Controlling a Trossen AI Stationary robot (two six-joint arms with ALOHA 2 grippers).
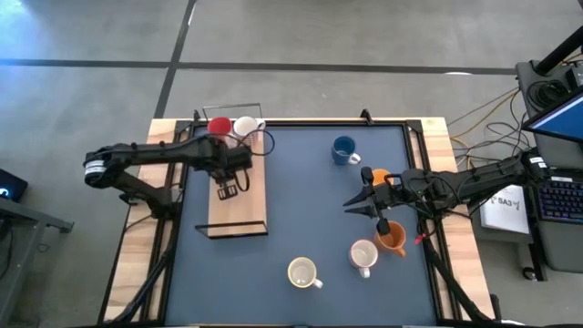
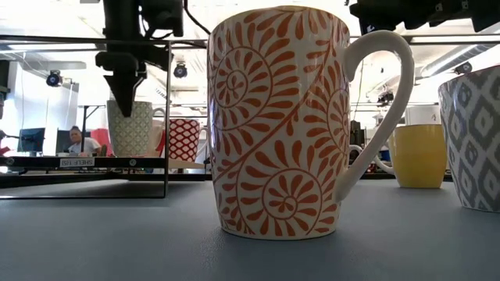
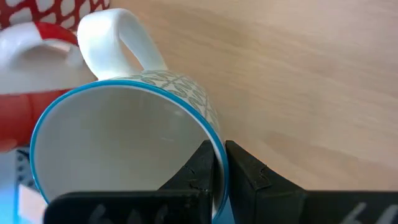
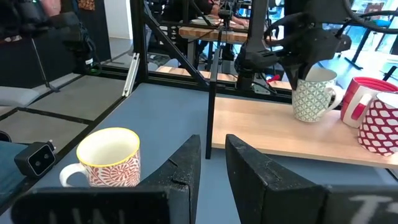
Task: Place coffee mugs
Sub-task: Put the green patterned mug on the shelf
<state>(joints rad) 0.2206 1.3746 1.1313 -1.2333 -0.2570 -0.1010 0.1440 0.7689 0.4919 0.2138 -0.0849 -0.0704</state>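
Wooden board (image 1: 239, 205): landing spot, beside red mug (image 1: 219, 126).
Left claw (image 3: 219, 163): clenched on patterned mug (image 3: 124, 143) rim; lower level, then release.
Right claw (image 4: 211, 163): parted, empty, over tabletop (image 1: 310, 191).

Grey concrete floor (image 1: 301, 36) around the table, a desk with keyboard (image 1: 557, 199) alongside.

The middle of the blue tabletop (image 1: 301, 196) lies bare, a broad lane from the far edge to the orange-patterned mug. On the left side the wooden board (image 1: 239, 214) is free over its near half, while its far end is crowded by the red mug (image 1: 219, 126), a white mug (image 1: 246, 127) and the left claw (image 1: 229, 189). Along the right edge the blue mug (image 1: 343, 150), two orange mugs (image 1: 393, 238), a cream mug (image 1: 363, 255) and the right claw (image 1: 351, 204) stand close together. The orange-patterned mug (image 1: 302, 272) blocks the near edge.
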